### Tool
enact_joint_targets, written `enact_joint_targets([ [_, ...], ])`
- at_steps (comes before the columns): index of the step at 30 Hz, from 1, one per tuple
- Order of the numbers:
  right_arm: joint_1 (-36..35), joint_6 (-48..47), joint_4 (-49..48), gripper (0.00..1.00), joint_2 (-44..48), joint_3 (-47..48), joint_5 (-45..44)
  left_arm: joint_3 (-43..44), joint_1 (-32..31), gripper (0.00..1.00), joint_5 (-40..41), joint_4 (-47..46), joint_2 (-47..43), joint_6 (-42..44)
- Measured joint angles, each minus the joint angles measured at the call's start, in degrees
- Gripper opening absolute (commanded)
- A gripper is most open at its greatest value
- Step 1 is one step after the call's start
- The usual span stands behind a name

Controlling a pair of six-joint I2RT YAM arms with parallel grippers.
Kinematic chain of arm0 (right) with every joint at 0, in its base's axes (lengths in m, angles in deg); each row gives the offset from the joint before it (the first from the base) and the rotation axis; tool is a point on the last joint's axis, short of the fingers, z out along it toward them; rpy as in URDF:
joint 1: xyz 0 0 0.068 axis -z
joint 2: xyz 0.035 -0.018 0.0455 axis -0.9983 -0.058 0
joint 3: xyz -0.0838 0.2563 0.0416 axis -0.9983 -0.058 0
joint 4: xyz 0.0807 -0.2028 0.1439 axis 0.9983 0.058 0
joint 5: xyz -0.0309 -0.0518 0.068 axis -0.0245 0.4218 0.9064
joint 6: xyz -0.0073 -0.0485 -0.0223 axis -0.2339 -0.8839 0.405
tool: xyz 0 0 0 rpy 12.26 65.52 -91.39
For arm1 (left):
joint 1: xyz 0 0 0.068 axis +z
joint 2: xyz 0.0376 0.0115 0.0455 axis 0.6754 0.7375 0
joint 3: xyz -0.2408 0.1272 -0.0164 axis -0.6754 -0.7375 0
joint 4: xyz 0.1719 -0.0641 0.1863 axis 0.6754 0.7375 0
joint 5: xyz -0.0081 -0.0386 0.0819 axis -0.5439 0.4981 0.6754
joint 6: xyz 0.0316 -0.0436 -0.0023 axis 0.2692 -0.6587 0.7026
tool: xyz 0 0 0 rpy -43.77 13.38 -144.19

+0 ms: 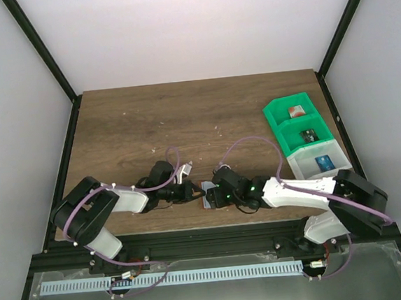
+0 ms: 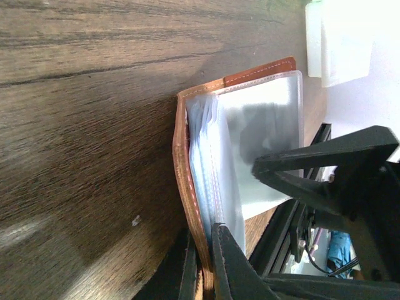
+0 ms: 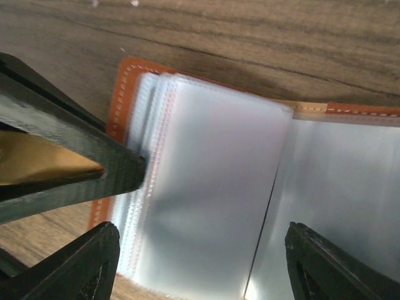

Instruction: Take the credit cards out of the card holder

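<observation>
The card holder [image 2: 187,162] lies open on the table between both grippers; it is brown leather with clear plastic sleeves [image 3: 212,187]. It is small in the top view [image 1: 205,194]. My left gripper [image 2: 205,234] is shut on the holder's leather edge. My right gripper [image 3: 201,240] is open, its fingers spread just over the sleeves. I see no card in the sleeves. In the top view three credit cards lie in bins: a reddish-and-white one [image 1: 296,111], a dark one [image 1: 310,137] and a blue one [image 1: 323,162].
Two green bins [image 1: 276,115] and a white bin [image 1: 300,161] stand in a row at the table's right side. Black frame posts run along both table sides. The arms' bases and a metal rail sit at the near edge.
</observation>
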Motion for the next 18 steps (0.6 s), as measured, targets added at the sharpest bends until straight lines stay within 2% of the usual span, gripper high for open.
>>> enact_joint_targets([
  [8,-0.3,0.0,-0.9,0.7,-3.9,0.1,0.2,0.0,-0.4,0.0,0.5,0.1,-0.3,0.0],
  [18,-0.3,0.0,-3.0,0.57,-5.3,0.1,0.2,0.0,-0.4,0.0,1.1,0.9,-0.3,0.0],
])
